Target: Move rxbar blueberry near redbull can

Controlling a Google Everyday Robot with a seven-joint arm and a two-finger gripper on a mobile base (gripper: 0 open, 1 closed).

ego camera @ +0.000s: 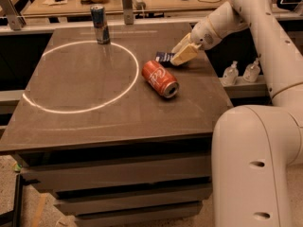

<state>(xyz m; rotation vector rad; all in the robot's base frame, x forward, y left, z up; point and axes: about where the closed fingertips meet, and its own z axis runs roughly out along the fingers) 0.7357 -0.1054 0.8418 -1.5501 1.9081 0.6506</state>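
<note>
The rxbar blueberry [164,56], a small dark navy wrapper with white lettering, is at the table's right side, just behind the lying red soda can. My gripper [182,55] is shut on the bar's right end, and the bar sticks out to the left of the fingers. The redbull can [100,24], slim, blue and silver, stands upright at the far left of the table, on the far edge of a white ring of light. The bar is well to the right of it.
A red soda can [160,78] lies on its side just in front of the bar and gripper. The dark table [94,117] has a white light ring [57,109] on its left half. Two small bottles [241,72] stand on a lower shelf to the right.
</note>
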